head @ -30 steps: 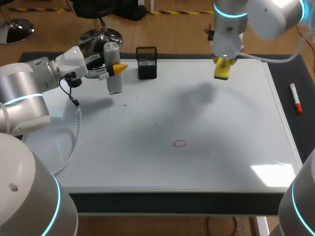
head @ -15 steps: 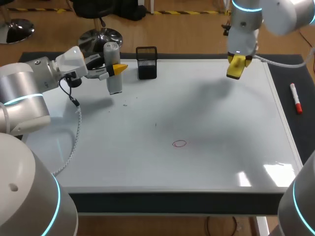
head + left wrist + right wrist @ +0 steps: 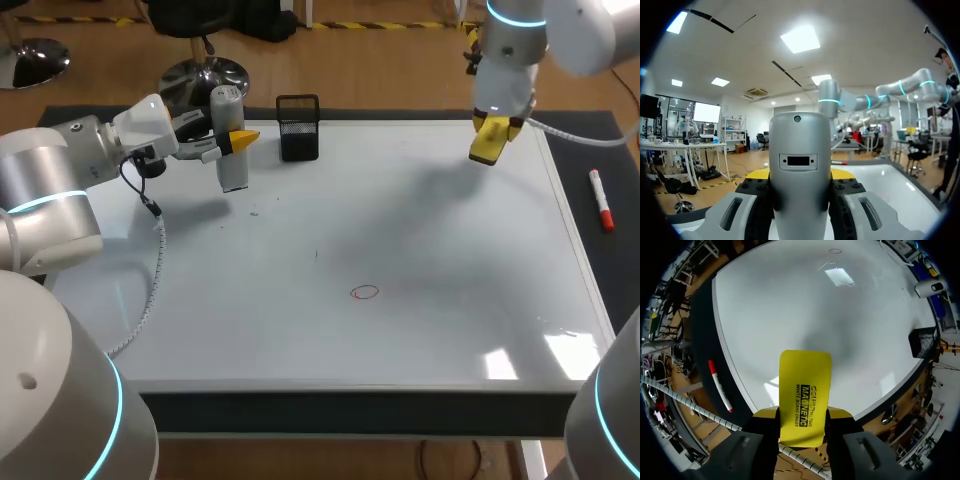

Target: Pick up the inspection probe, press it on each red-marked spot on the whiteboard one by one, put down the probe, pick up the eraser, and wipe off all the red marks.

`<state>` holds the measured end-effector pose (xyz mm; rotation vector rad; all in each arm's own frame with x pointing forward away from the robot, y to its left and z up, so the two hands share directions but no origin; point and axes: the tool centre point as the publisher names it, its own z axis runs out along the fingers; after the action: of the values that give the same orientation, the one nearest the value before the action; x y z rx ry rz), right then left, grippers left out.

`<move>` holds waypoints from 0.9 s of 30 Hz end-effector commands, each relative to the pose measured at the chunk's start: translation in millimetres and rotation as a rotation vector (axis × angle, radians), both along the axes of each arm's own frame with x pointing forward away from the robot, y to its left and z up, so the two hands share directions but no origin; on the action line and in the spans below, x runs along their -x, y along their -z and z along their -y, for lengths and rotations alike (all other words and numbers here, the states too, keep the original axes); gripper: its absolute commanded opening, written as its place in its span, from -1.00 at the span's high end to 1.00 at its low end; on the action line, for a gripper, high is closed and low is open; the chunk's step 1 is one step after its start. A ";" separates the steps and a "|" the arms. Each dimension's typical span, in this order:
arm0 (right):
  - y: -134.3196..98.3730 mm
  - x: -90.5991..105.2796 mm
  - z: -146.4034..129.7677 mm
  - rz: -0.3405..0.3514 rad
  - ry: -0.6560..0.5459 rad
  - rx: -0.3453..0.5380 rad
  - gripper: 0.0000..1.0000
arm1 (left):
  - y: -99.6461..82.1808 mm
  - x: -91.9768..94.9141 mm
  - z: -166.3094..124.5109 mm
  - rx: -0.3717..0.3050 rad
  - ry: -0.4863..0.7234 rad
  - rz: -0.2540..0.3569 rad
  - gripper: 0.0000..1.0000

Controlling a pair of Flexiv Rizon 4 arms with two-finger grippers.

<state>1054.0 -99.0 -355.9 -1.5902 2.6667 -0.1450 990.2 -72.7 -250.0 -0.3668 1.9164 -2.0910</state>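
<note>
- The left fingers (image 3: 245,137) are pinching the probe (image 3: 233,170) upright at the whiteboard's (image 3: 300,340) far-left part, not put down yet.
- One red mark (image 3: 365,292) is sitting mid-board, unwiped (prob. the last).
- The right fingers (image 3: 839,413) are clamping the eraser (image 3: 489,142) over the far-right part w/ wiping pending.

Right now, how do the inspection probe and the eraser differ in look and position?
The inspection probe is a grey rounded column standing upright; the eraser is a flat yellow slab. The inspection probe is at the whiteboard's far left, in the left gripper; the eraser is at its far right, in the right gripper. Both are clamped between fingers, away from the red mark.
</note>
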 end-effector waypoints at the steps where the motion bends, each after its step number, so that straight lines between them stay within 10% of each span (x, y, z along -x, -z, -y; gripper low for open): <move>1: -3.1 2.8 3.5 0.009 0.003 -0.016 1.00 | -0.5 0.1 0.6 0.001 -0.003 0.001 1.00; 27: -3.1 2.8 3.5 0.009 0.003 -0.016 1.00 | 0.0 3.8 4.9 0.001 0.009 0.014 1.00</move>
<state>1051.0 -102.0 -353.9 -1.5736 2.6564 -0.1260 988.8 -74.5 -248.6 -0.3529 1.9132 -2.0937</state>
